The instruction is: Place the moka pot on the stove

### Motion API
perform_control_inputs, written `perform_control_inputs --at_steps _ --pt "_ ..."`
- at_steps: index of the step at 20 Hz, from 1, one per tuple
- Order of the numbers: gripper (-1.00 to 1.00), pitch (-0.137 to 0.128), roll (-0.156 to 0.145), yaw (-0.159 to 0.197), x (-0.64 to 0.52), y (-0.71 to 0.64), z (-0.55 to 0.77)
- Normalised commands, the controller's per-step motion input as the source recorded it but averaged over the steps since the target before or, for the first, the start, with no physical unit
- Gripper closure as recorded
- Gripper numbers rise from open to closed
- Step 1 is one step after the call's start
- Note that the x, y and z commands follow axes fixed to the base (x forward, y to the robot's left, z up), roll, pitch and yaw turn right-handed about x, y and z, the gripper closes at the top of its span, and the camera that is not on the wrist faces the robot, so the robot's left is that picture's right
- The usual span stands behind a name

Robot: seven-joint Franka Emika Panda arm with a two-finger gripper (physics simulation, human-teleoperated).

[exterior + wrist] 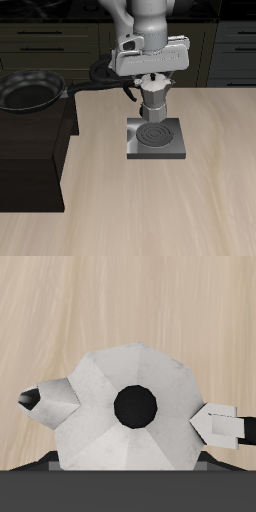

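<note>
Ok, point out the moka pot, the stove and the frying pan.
moka pot (153,100): exterior view, on its silver faceted body.
stove (178,152): exterior view, on the bare grey plate beside the coil.
frying pan (28,95): exterior view, on its dark inside.

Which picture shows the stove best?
The exterior view. There the whole stove shows, a grey square plate with its dark coil, with the pot hanging over its back edge in the end effector. The wrist view shows only a dark strip of it at the picture's edge, past the pot.
</note>
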Motion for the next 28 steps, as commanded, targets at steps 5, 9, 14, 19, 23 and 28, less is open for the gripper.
perform_control_inputs --at_steps 5,9,14,19,23,28 --pt "1.0 -0.023 -0.015 0.024 -0.18 -0.12 0.04" --pt "1.0 -0.008 -0.006 0.0 -0.13 -0.06 0.03" --pt "1.0 -0.022 -0.018 0.031 -0.16 -0.05 0.01" --pt "1.0 -0.016 -0.023 0.02 -0.07 -0.12 0.03" --pt "1.0 -0.008 -0.034 0.021 0.07 -0.17 -0.03" --pt "1.0 0.012 -0.025 -0.012 -0.01 -0.12 -0.12"
